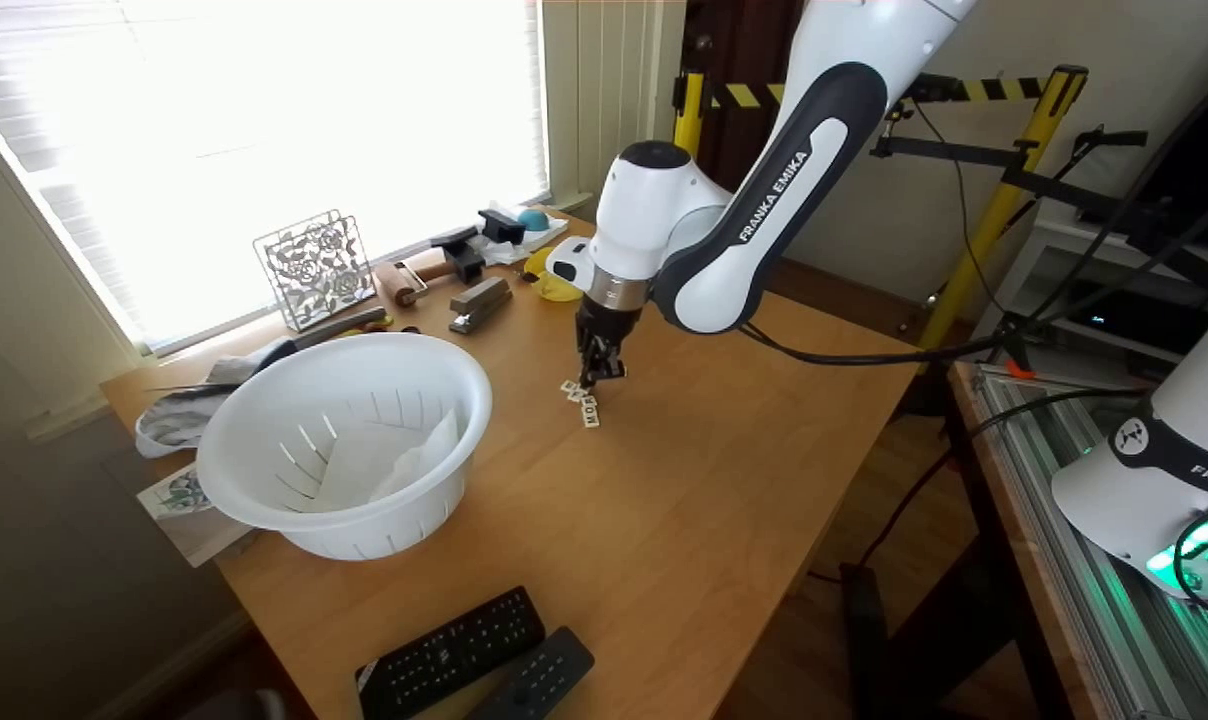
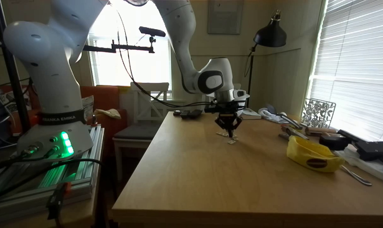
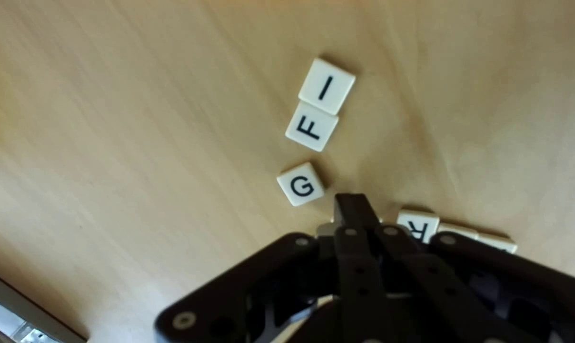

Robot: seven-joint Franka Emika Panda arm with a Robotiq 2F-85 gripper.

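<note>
Square cream letter tiles (image 3: 301,185) lie face-up on the tan wooden table (image 1: 664,520), one (mostly hidden) near the black two-fingered gripper (image 2: 230,133), its fingers pressed together, holding nothing visible. Nudging seems in hand; the next move probably calls for a light, level push.

Two black remotes (image 1: 454,652) lie near a white basket (image 1: 389,532).
</note>
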